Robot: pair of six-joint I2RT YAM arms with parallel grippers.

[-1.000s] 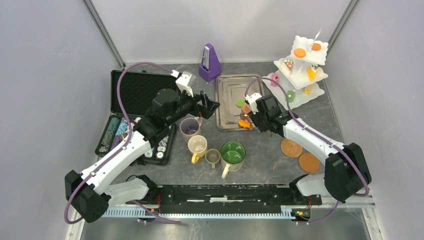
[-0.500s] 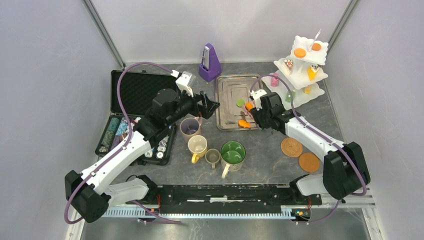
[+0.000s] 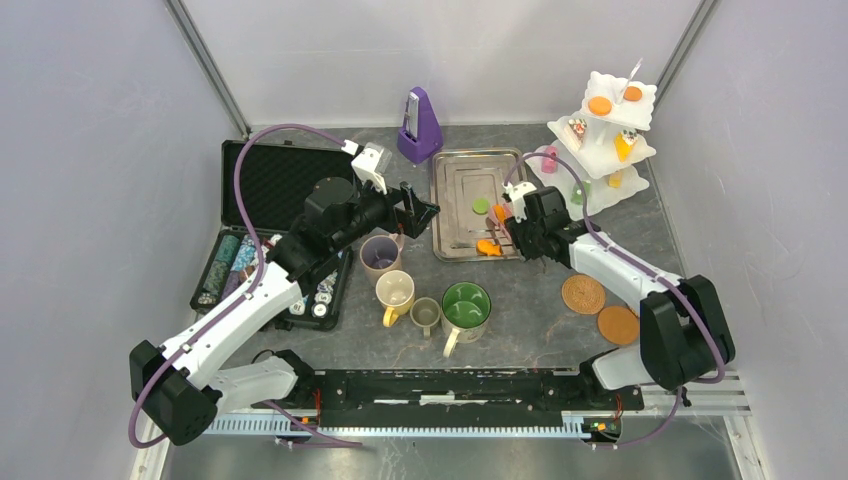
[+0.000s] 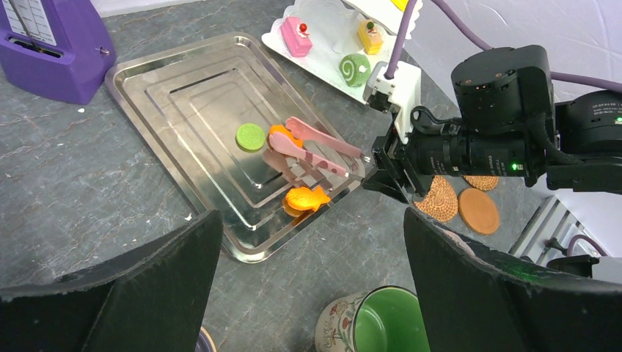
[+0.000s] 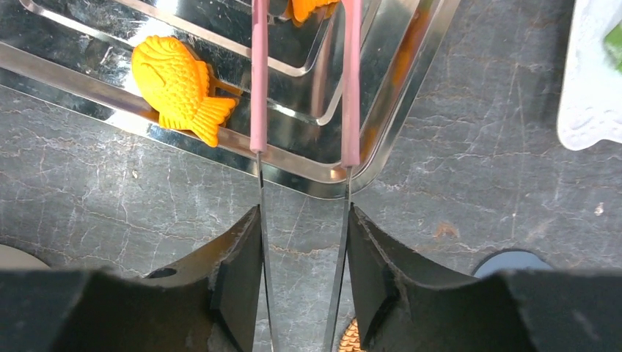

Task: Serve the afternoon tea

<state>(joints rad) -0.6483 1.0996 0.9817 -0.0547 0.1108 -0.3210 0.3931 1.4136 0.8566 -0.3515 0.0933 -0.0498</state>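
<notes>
From above, the steel tray (image 3: 458,180) lies at the middle of the worktop's far edge. The white three-tier stand (image 3: 602,140), stocked with pastries, fills the far right corner. Four mugs cluster mid-worktop: mauve (image 3: 380,255), yellow (image 3: 395,290), olive (image 3: 426,315) and big green (image 3: 465,305). Three cork coasters (image 3: 583,294) lie toward the right edge. An open case (image 3: 270,180) sits along the left edge and a purple metronome (image 3: 420,125) at the far edge. The left gripper (image 3: 420,210) hangs above the mauve mug. The right gripper (image 3: 515,228) reaches over the tray's right rim.

In the left wrist view, the left jaws are spread wide with nothing between them. The right jaws grip pink-tipped tongs (image 4: 326,138), whose tips flank a fish-shaped orange pastry (image 4: 282,134). A green disc (image 4: 250,136) lies just beside it, and another fish-shaped pastry (image 4: 308,198) sits near the tray's near rim.

The right wrist view shows the tongs' metal arms pinched between the jaws. The other fish lies left of the tips.
</notes>
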